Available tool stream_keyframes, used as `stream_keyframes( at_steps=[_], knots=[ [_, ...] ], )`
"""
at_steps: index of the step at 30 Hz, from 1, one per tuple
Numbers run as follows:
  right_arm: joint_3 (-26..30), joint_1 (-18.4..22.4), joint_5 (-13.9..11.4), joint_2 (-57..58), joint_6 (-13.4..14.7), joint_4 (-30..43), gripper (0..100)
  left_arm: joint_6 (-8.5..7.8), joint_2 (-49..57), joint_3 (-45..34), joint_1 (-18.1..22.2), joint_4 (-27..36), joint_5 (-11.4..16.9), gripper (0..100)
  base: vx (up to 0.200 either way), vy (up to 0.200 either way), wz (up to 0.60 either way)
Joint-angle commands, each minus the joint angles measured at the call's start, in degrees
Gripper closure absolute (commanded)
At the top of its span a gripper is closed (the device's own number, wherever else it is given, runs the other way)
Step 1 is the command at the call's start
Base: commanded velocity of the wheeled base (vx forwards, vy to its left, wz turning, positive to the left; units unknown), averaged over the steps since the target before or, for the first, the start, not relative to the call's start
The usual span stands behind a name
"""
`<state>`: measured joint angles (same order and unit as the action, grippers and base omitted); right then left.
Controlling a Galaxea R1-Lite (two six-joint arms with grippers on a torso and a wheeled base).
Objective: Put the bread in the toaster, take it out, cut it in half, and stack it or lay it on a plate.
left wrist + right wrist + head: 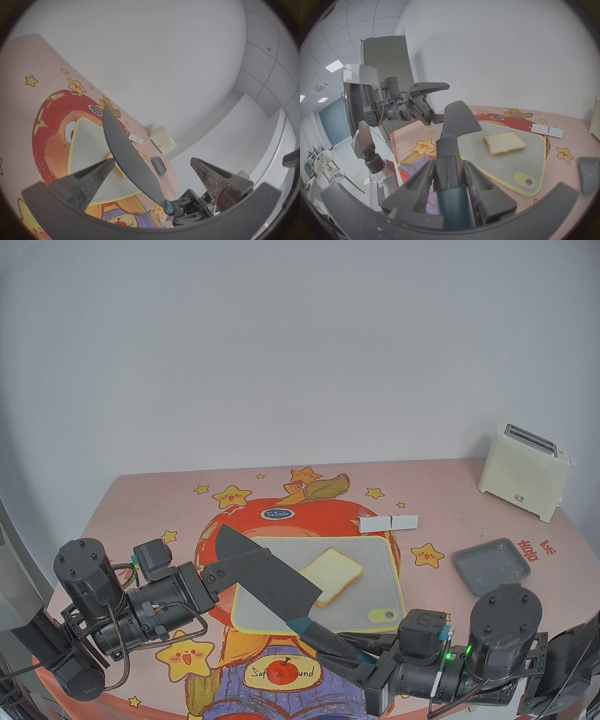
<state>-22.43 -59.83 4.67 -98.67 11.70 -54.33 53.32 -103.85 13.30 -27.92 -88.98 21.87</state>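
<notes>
Log bread [331, 575] flat on cutting board [375, 552], uncut. Expect soft, light, crumbly: pin at crust, clear of cut line. Note right gripper [449, 170] clamped on knife [269, 577] handle, left gripper [442, 100] spread, seemingly empty.

Matt surfaces showing, one soft crumb.
The knife [269, 580] blade is looking matt dark grey; the board [375, 580] is showing speckled matt plastic; the bread [331, 575] is looking porous and dry; the toaster [522, 474] is showing smooth cream plastic.
</notes>
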Motion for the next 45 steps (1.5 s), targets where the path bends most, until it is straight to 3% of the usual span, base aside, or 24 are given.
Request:
stream_keyframes(
  at_steps=[1,20,21,25,29,33,37,41,45],
  knots=[
    [0.02,-0.02,-0.01,0.15,-0.01,-0.07,100,0.91,-0.30,0.32,1.02,-1.02,-0.07,100,0.000,0.000,0.00],
    [-0.33,0.42,0.08,0.06,-0.10,-0.07,100,0.73,-0.39,0.32,0.85,-1.02,0.28,100,0.000,0.000,0.00],
    [-0.42,0.42,0.08,0.15,-0.01,-0.16,0,0.64,-0.39,0.41,0.85,-1.02,0.19,100,0.000,0.000,0.00],
    [-0.60,0.42,0.25,0.94,-0.19,-0.16,0,0.47,-0.21,0.76,0.85,-1.02,-0.16,100,0.000,0.000,0.00],
    [-0.42,1.56,-0.01,5.16,-3.00,-1.21,0,0.29,0.49,1.38,0.93,-1.02,-1.30,100,0.000,0.000,0.00],
    [0.02,2.70,-0.01,5.95,-3.79,-2.53,0,0.56,1.02,1.64,0.93,-1.02,-1.74,100,0.000,0.000,0.00],
    [0.28,2.88,-0.01,5.86,-5.37,-2.53,0,0.56,1.02,6.56,0.93,2.32,-3.15,100,0.000,0.000,0.00],
    [0.55,3.14,-0.01,6.12,-7.22,-2.53,0,0.12,1.02,13.42,-0.82,15.15,-6.31,100,0.000,0.000,0.00],
    [0.63,4.81,0.08,7.09,-9.15,-2.53,0,0.20,2.16,25.11,-3.11,34.84,-12.73,100,0.000,0.000,0.00]
  ],
)
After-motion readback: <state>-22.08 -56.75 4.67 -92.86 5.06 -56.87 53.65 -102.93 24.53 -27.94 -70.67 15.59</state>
